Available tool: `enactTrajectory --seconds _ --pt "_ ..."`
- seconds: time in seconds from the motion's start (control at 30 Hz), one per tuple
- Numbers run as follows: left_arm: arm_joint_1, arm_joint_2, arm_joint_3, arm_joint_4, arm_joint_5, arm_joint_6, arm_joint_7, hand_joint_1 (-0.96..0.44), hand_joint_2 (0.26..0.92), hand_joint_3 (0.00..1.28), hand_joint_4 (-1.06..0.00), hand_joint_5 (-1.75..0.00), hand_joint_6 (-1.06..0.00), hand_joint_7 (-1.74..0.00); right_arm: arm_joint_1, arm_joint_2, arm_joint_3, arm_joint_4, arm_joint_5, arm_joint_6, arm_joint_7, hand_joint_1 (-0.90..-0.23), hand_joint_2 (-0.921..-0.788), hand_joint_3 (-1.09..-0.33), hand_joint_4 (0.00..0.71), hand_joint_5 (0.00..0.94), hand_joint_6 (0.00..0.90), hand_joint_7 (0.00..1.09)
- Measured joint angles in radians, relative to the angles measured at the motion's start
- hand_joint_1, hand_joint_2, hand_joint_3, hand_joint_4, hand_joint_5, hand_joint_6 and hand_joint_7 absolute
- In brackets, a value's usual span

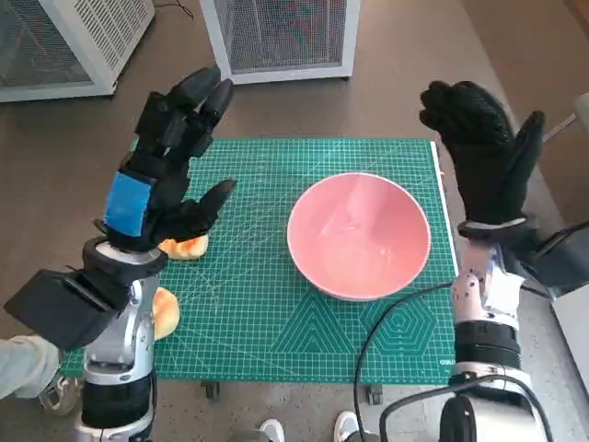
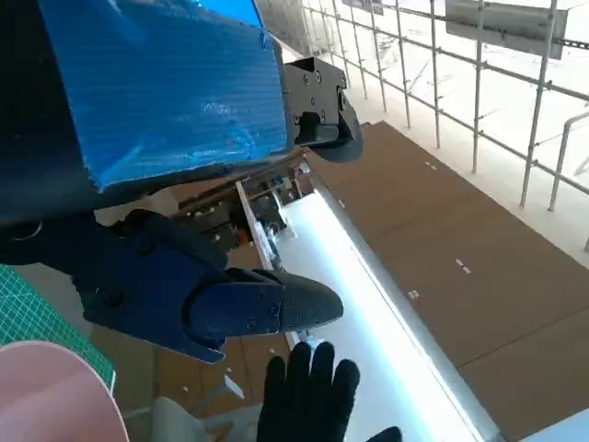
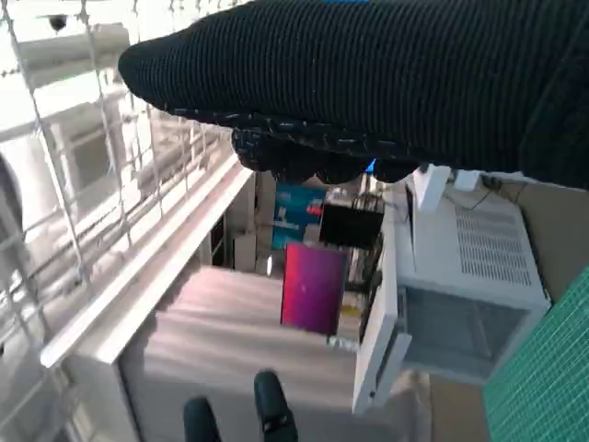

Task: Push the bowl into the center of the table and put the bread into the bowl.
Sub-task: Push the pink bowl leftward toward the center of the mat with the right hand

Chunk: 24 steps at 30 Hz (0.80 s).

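On the green mat [image 1: 276, 304], in the head view, the pink bowl [image 1: 359, 236] is seen well right of the mat's middle, and nothing is seen inside it. Two pieces of bread are noted at the mat's left side: one bun [image 1: 184, 247] just beside and partly under the left hand [image 1: 164, 175], the other [image 1: 166, 313] nearer the mat's edge, partly hidden by the left forearm. The left hand is raised above the mat with fingers spread and nothing held. The right hand [image 1: 483, 152] is raised beside the mat's right edge, fingers apart, nothing held, not touching the bowl. White cabinets [image 1: 281, 37] are seen on the floor beyond the table.

In the left wrist view, the taped back and black fingers [image 2: 248, 308] are seen apart and empty; a sliver of bowl rim [image 2: 55, 391] and mat corner shows, and the gloved right hand [image 2: 308, 396] is seen beyond.

In the right wrist view, only the glove [image 3: 368, 83], the room and part of the green mat are shown; neither bowl nor bread is visible.

Judgement: the bowl is judged well right of centre, so the push is yet to be done; the bread transfer is not yet begun.
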Motion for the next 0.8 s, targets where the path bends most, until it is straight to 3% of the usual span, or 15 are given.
enactTrajectory --seconds 0.53,0.8 --pt "0.0 0.003 0.003 0.0 -0.003 0.0 0.0 -0.58 0.921 0.38 -0.29 0.0 -0.06 -0.6 0.01 -0.023 -0.015 0.075 -0.008 -0.036 0.0 -0.404 -0.921 -0.47 0.459 0.001 0.57 0.0" --pt "0.007 0.008 0.005 0.0 0.001 -0.001 0.0 -0.59 0.921 0.38 -0.29 0.0 -0.05 -0.6 0.021 -0.042 -0.043 0.222 -0.013 -0.072 0.0 -0.409 -0.921 -0.462 0.463 0.003 0.566 0.0"
